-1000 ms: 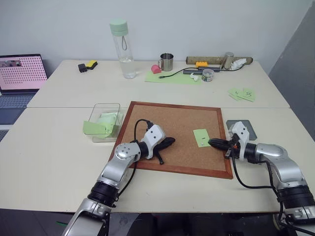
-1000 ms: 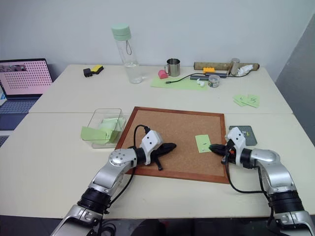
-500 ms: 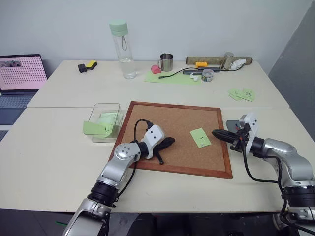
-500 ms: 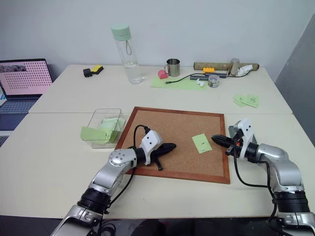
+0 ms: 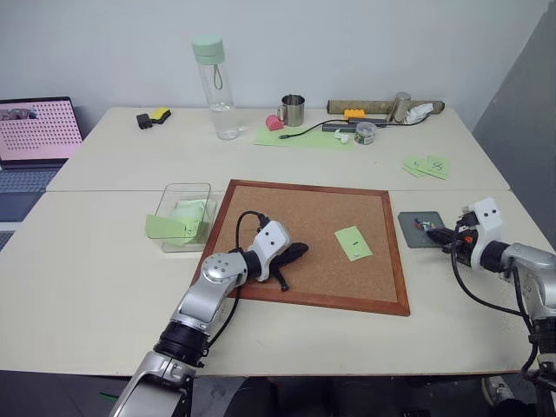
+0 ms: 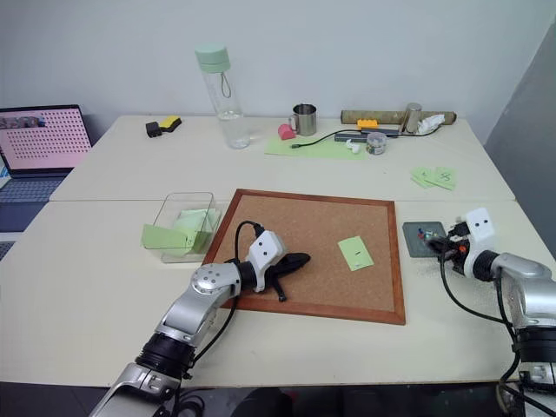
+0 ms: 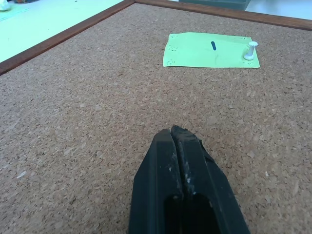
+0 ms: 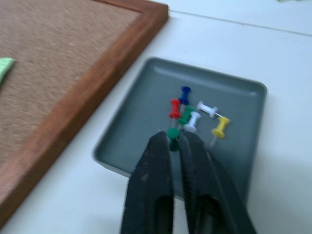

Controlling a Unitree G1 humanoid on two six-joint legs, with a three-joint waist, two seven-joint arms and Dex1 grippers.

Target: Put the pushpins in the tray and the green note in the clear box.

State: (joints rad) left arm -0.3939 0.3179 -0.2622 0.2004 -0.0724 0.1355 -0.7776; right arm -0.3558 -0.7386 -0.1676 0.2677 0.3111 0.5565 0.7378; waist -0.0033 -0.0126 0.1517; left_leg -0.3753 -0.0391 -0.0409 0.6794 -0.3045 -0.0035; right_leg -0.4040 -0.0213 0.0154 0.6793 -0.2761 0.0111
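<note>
The pale green note (image 5: 354, 242) lies on the corkboard (image 5: 304, 208), with a white pushpin (image 7: 250, 50) standing in one corner. My left gripper (image 5: 300, 251) rests shut and empty on the board, left of the note. The dark grey tray (image 5: 408, 228) sits just right of the board and holds several pushpins (image 8: 195, 114) in red, blue, white, yellow and green. My right gripper (image 8: 176, 135) hangs over the tray's near part, a green pushpin (image 8: 172, 132) pinched at its fingertips. The clear box (image 5: 185, 215) stands left of the board with green slips inside.
A tall bottle (image 5: 214, 85), a metal cup (image 5: 294, 109), a large green sheet (image 5: 304, 136) and small clutter stand on the far table. Handwritten green slips (image 5: 427, 165) lie at the far right. A laptop (image 5: 35, 130) sits at the far left.
My right gripper has swung right, from the note's edge over the board frame to above the tray, carrying the green pushpin. The note has shifted slightly. The left arm has not moved.
</note>
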